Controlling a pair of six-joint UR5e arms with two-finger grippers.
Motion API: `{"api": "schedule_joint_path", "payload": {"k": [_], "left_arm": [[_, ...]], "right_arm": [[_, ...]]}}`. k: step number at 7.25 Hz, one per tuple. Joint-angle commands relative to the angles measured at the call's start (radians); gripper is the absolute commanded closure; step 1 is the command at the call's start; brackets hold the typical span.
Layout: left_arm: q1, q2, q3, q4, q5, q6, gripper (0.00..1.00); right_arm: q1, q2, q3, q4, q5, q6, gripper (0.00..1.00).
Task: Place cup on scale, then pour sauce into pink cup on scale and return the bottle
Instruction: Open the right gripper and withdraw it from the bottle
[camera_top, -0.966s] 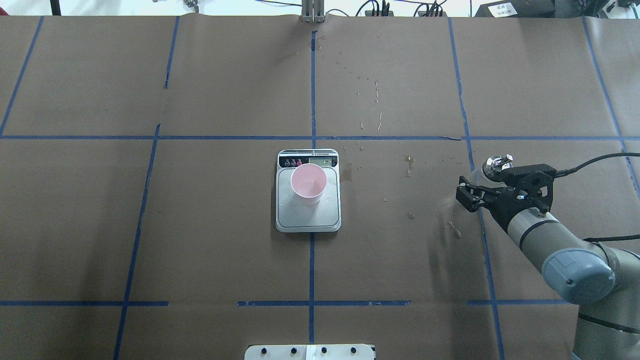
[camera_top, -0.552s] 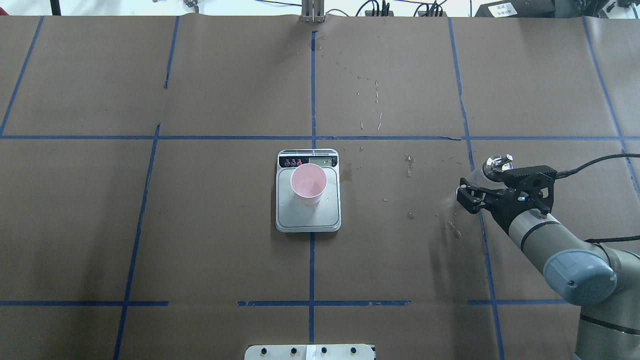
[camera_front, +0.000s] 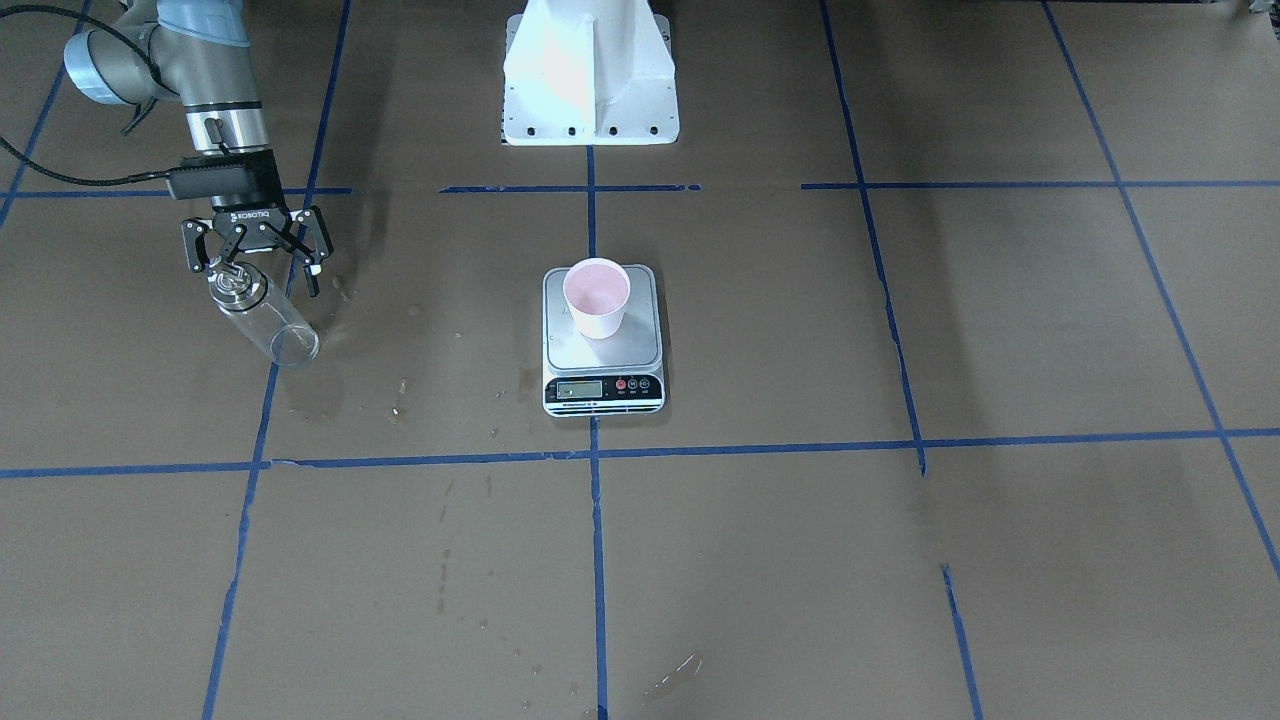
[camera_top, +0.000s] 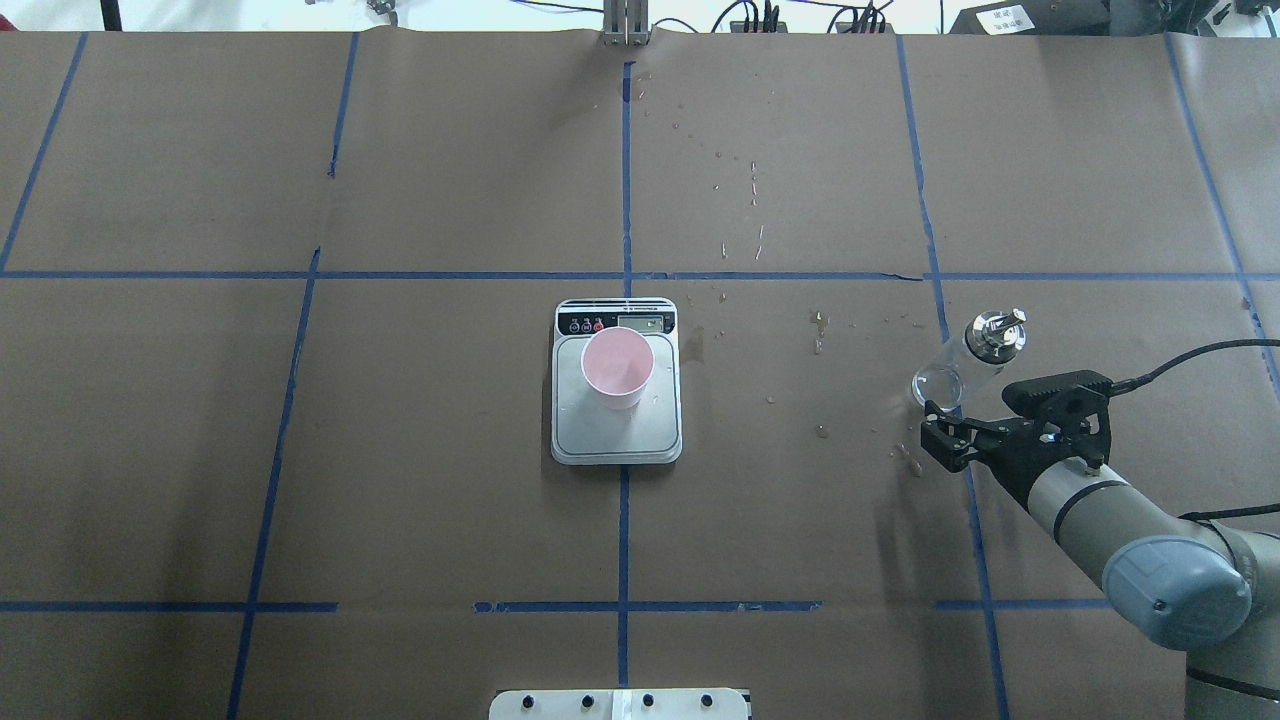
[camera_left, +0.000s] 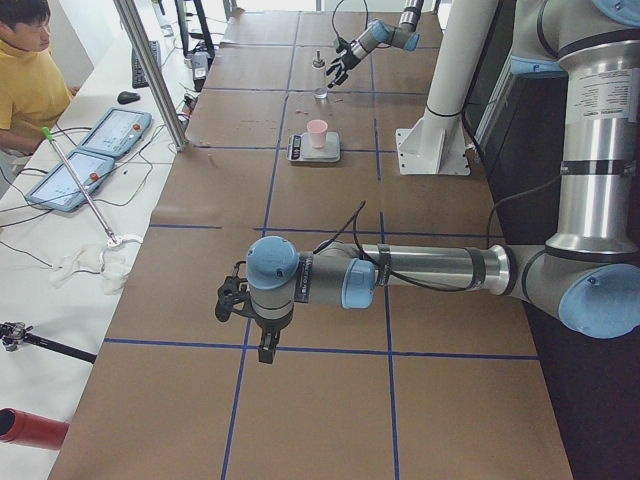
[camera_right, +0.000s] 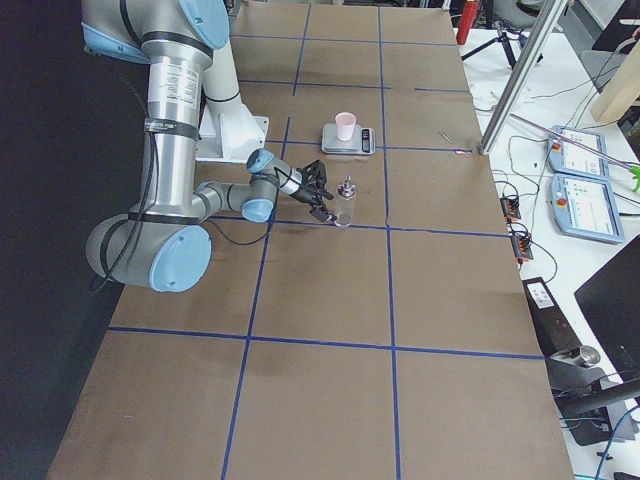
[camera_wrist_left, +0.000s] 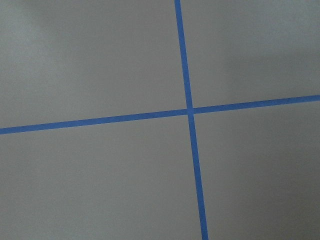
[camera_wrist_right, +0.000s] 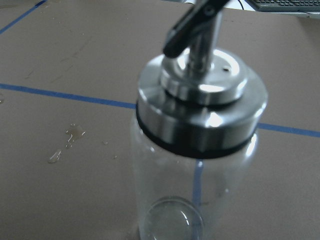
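The pale pink cup (camera_top: 617, 367) stands upright on the silver platform of the scale (camera_top: 617, 438) at the table's middle; both also show in the front view, the cup (camera_front: 597, 297) on the scale (camera_front: 603, 388). The clear glass bottle (camera_top: 975, 352) with its silver spout cap stands upright on the paper at the right, free of any grip. My right gripper (camera_top: 935, 438) is open and empty, just behind the bottle on the robot's side; its jaws show spread in the front view (camera_front: 253, 275). The right wrist view is filled by the bottle (camera_wrist_right: 195, 150). My left gripper (camera_left: 264, 345) shows only in the left side view; it is open and empty.
Small sauce drops (camera_top: 818, 330) spot the brown paper between the scale and the bottle. Blue tape lines cross the table. The robot's white base (camera_front: 590, 75) stands at the near edge. An operator (camera_left: 25, 70) sits beside the table's far side.
My right gripper has drawn back from around the bottle toward the robot's side. The bottle stays standing where it was. The cup and scale have not moved.
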Motion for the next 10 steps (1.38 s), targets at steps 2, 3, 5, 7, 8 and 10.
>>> {"api": "schedule_joint_path", "payload": {"k": [2,3,5,7,8,10], "left_arm": [[0.002,0.000,0.000,0.000,0.000,0.000,0.00],[0.002,0.000,0.002,0.000,0.000,0.000,0.00],[0.005,0.000,0.000,0.000,0.000,0.000,0.00],[0.011,0.000,0.000,0.000,-0.002,0.002,0.00],[0.011,0.000,0.000,0.000,-0.002,0.002,0.00],[0.014,0.000,-0.002,0.000,-0.002,0.003,0.00]], "right_arm": [[-0.007,-0.176,0.130,0.003,0.085,-0.017,0.00],[0.000,-0.189,0.122,0.004,0.105,-0.029,0.00],[0.203,-0.189,0.107,0.002,0.322,-0.208,0.00],[0.462,-0.163,0.037,0.000,0.553,-0.420,0.00],[0.612,-0.161,0.020,-0.012,0.728,-0.510,0.00],[0.934,-0.113,-0.019,-0.178,1.044,-0.629,0.00]]}}
